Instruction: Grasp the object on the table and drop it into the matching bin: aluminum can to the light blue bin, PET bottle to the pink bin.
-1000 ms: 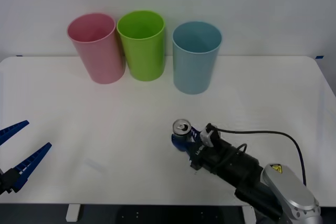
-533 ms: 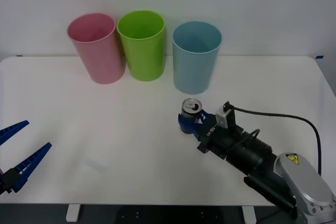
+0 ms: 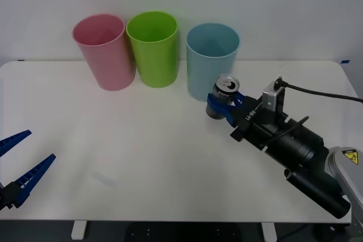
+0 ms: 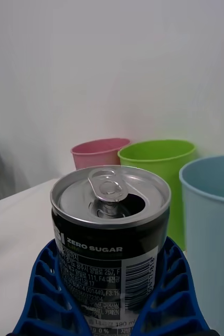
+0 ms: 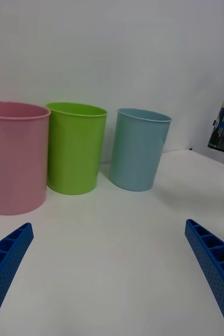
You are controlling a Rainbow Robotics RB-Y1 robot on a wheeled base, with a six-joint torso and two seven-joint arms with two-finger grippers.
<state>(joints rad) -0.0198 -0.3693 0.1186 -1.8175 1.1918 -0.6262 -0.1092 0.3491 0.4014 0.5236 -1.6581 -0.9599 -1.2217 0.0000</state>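
Note:
My right gripper is shut on the aluminum can, a small dark can with a shiny pull-tab top, held upright above the table. The can hangs just in front of the light blue bin, at about the height of its rim. In the right wrist view the can sits between my blue fingers, with the light blue bin close behind. The pink bin stands at the back left. My left gripper rests open at the table's front left edge.
A lime green bin stands between the pink and light blue bins along the back of the table. The right arm's black body stretches from the front right corner toward the bins.
The right gripper has lifted the can off the table and carried it up and back toward the light blue bin. The left arm has stayed put.

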